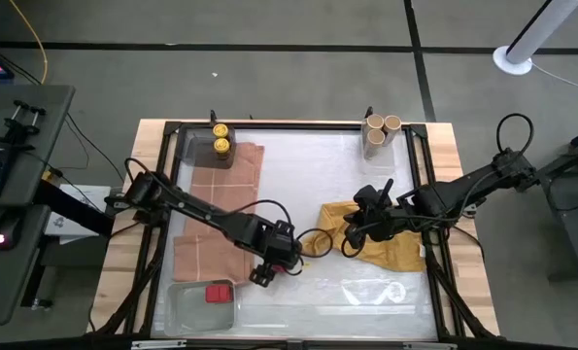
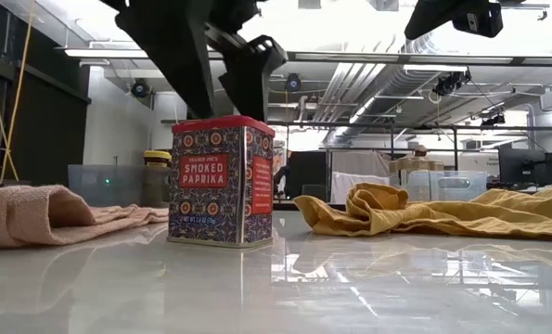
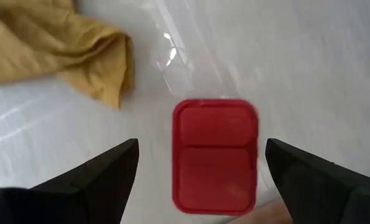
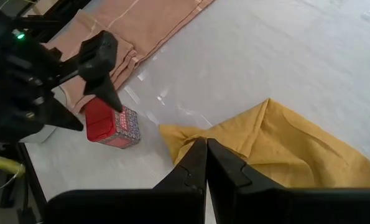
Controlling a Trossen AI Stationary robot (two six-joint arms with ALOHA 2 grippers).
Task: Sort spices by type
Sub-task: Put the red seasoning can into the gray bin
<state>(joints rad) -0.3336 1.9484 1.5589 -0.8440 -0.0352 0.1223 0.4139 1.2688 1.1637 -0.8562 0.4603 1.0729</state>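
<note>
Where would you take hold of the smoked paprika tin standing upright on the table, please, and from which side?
Probably from straight above, closing on two opposite flat side walls just under the red lid. The smoked paprika tin stands upright and alone, its square body giving parallel faces. The left gripper already hangs open over it, fingers either side; the yellow cloth lies apart.

mustard-yellow cloth (image 1: pixel 381 238) crumpled, pink cloth (image 1: pixel 221 209), clear tray (image 1: pixel 187 309)

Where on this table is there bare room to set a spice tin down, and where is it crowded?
Bare: the white surface between the tan cloth and the tan-topped jars, and the near strip right of the clear tray. Crowded: the middle, where the open left gripper hovers over the red tin, beside the yellow cloth and right gripper.
</note>
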